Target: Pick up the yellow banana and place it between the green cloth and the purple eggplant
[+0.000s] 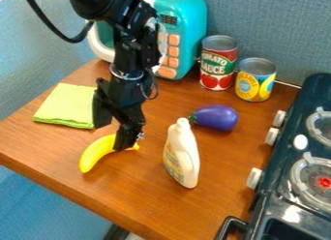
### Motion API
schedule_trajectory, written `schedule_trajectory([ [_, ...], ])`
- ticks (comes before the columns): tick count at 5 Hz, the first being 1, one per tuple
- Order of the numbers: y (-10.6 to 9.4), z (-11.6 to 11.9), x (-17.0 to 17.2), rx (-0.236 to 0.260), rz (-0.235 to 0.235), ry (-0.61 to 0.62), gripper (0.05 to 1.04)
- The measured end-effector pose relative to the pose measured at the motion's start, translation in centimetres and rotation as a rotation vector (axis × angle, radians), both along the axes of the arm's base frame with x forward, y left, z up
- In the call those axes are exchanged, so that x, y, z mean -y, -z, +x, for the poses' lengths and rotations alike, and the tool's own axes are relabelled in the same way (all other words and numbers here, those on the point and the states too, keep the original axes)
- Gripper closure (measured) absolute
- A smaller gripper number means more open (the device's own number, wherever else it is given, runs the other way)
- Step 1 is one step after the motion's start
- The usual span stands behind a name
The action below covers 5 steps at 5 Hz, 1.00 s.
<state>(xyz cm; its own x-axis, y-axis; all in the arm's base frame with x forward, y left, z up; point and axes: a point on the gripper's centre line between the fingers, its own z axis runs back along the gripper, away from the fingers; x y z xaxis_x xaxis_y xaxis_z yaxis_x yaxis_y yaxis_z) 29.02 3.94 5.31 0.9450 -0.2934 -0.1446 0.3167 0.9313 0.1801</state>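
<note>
Camera view: work surface seen from above at a slant.
Wood table [132, 200]: all loose items are supported by it.
Toy stove [310, 95]: placed along right edge, white knobs facing the table.
Toy microwave [192, 14]: teal, set at back, partly hidden by the arm.
Black arm [129, 57]: hung down from top edge, left of centre.
Gripper [111, 136]: fingers spread wide, tips pointed down by the banana; no object seen clamped.
Green cloth [67, 106]: folded, laid flat left of gripper.
White bottle [182, 154]: stood upright, right of gripper, cap up.
Red-labelled can [218, 65]: stood at back, beside microwave.
Yellow-labelled can [255, 82]: stood just right of the red-labelled one.
Purple eggplant [217, 117]: laid on its side behind bottle, stem to the left.
Yellow banana [96, 154]: laid flat on table near front left edge, stem end to the right, partly covered by one fingertip; contact cannot be told.
Step in hand, judged: gripper work at the banana, near its stem end; grasp or release cannot be told.
Next move, judged: for a grasp, the banana must be centred between both fingers before closing; for a release, a straight lift is called for, so the fruit is not dragged.
</note>
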Motion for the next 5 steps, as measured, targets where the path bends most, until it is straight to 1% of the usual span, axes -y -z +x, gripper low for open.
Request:
schedule_trajectory([
  [2, 1.4, -0.5, -0.7, -0.056, 0.021, -0.035, 0.083],
  [3, 2.5, -0.7, -1.4, -0.081, 0.019, -0.055, 0.083],
  [4, 3.4, -0.8, -1.6, -0.109, 0.020, -0.061, 0.136],
  [5, 3.4, -0.6, -1.7, -0.096, 0.022, -0.071, 0.415],
])
